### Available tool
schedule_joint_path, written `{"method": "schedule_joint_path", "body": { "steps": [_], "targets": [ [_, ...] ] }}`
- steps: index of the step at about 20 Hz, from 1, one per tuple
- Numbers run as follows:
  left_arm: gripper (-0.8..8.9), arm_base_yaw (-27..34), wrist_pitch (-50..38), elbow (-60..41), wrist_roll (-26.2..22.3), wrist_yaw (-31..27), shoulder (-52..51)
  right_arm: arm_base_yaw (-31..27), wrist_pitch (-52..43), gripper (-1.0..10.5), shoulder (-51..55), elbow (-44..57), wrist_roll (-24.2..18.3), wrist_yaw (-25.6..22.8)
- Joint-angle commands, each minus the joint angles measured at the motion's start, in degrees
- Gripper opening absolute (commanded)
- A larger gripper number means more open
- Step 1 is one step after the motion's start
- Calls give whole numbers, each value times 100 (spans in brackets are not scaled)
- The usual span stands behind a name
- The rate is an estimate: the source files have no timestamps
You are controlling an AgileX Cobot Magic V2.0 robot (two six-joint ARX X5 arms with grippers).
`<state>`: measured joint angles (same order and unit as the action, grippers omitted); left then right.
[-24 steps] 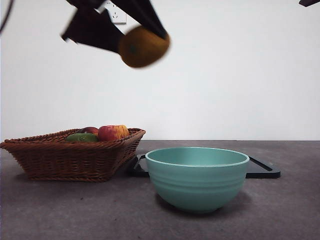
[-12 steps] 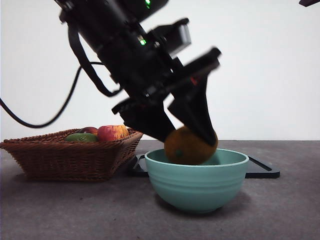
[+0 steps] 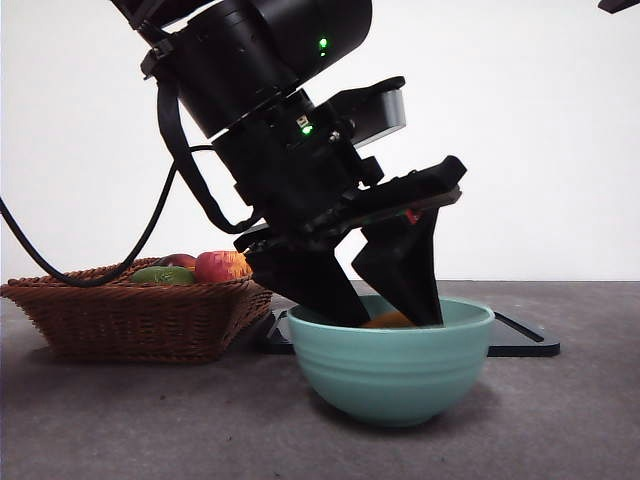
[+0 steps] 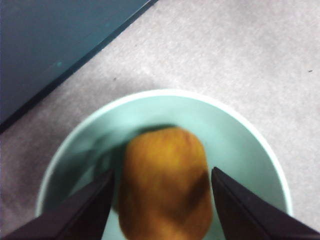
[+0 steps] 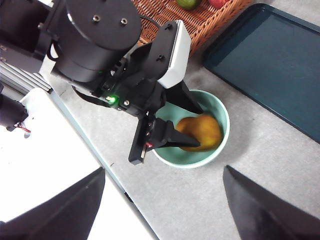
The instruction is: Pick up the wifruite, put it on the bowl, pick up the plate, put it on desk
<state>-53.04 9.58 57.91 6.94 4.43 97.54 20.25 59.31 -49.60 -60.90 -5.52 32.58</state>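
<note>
The orange-brown wifruite (image 3: 388, 321) sits low inside the teal-green bowl (image 3: 390, 370), with only its top showing above the rim. My left gripper (image 3: 397, 300) reaches down into the bowl, its two jaws standing on either side of the fruit and opening to let it go. The left wrist view shows the fruit (image 4: 165, 185) between those jaws inside the bowl's rim (image 4: 240, 120). The right wrist view shows the fruit (image 5: 200, 131), the bowl (image 5: 222, 112) and the left gripper (image 5: 175, 127) from above. My right gripper (image 5: 164, 167) is open and empty, high over the grey desk (image 3: 560, 420).
A glossy black tray (image 3: 525, 340) lies flat behind the bowl. A brown wicker basket (image 3: 130, 310) at the left holds a red-yellow apple (image 3: 225, 265) and a green fruit (image 3: 163, 274). The left arm's cable hangs over the basket. The waiting arm's tip (image 3: 620, 5) shows at the top right.
My left gripper has come down from high at the upper left with the fruit and lowered it into the bowl. The bowl, basket and tray have not moved.
</note>
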Motion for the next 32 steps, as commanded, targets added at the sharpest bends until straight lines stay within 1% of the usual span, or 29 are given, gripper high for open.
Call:
{"method": "schedule_joint_path", "body": {
  "steps": [1, 6, 8, 10, 13, 18, 22, 24, 26, 28, 31, 32],
  "targets": [
    [316, -87, -50, 118, 2, -9, 105, 35, -52, 377, -48, -101, 61, -4],
    [315, -87, -11, 278, 188, -9, -310, 35, -50, 377, -48, -101, 61, -4],
    [313, -57, -15, 306, 328, -9, -706, 35, -50, 377, -48, -101, 59, -4],
    [313, 2, 35, 348, 356, -9, -1163, 35, -55, 377, -48, -101, 57, -11],
    [313, 251, 195, 348, 428, -9, -1941, 35, -52, 377, -48, -101, 55, -151],
    [313, 1003, 1014, 348, 385, -9, -3115, 35, -52, 378, -48, -98, 57, -157],
    [312, 1742, 2170, 345, 103, 9, -3934, 35, -55, 377, -48, -92, 55, -157],
    [312, 2000, 2656, 343, -11, 323, -4277, 35, -55, 378, -48, -92, 55, -157],
    [312, 2181, 3178, 343, -181, 946, -4594, 35, -55, 377, -48, -92, 57, -157],
    [312, 2232, 3700, 343, -391, 1541, -4787, 35, -55, 377, -50, -92, 59, -157],
    [312, 2227, 4417, 343, -850, 2430, -4887, 35, -50, 377, -48, -92, 70, -157],
    [312, 2227, 4546, 343, -909, 2529, -4885, 35, -50, 377, -50, -92, 105, -157]
  ]
}}
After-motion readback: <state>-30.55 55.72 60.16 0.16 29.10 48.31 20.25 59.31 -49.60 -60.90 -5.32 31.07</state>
